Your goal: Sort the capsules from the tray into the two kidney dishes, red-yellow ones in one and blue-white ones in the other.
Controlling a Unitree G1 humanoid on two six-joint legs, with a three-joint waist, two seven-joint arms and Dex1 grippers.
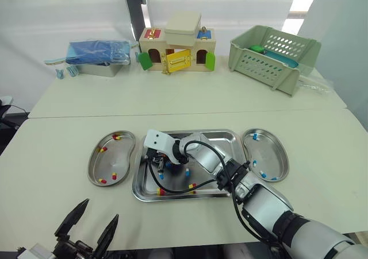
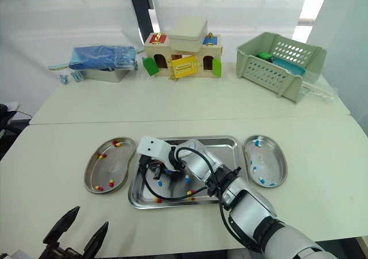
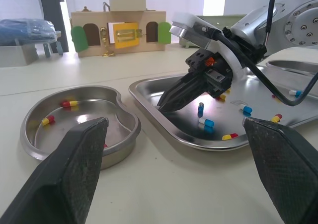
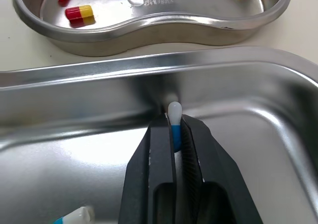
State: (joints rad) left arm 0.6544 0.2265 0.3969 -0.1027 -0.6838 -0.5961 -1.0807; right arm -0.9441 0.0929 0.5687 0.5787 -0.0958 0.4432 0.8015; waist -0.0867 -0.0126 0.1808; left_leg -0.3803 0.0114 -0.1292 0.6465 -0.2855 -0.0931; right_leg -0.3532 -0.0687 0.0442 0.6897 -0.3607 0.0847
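Left gripper: the left gripper (image 1: 101,209) hovers over bare tabletop at about 7 o'clock from the tray, nearest the robot, with its two black fingers spread wide and nothing between them.
Right gripper: the right gripper (image 4: 174,123) reaches down into the tray, its fingers pinched narrow on one capsule.
Held capsule, place: the blue-white capsule (image 4: 174,111) is at the tray's 9 o'clock side, close against the inner wall, just across from the left kidney dish.
Handling: it looks very light, small and rigid, with a smooth shell that could slip or shoot out under a hard squeeze, and that could dent.
Where to hold: across the middle of its length with gentle pressure, as it is gripped now, so neither rounded end squirts free.
Look: a short rounded cylinder, blue body between the fingers, white tip poking out beyond them.
Tray: the steel tray (image 1: 225,143) holds a few loose capsules of both colours, mostly toward 6 o'clock.
Left kidney dish: the left kidney dish (image 1: 115,157), at the tray's 9 o'clock, holds red-yellow capsules.
Right kidney dish: the right kidney dish (image 1: 273,155), at the tray's 3 o'clock, holds blue-white capsules, so this one likely belongs there.
Far table: a metal box with blue packets (image 1: 95,57) at 11 o'clock, a wooden toy house (image 1: 175,49) at 12, a green basket (image 1: 273,57) at 1.
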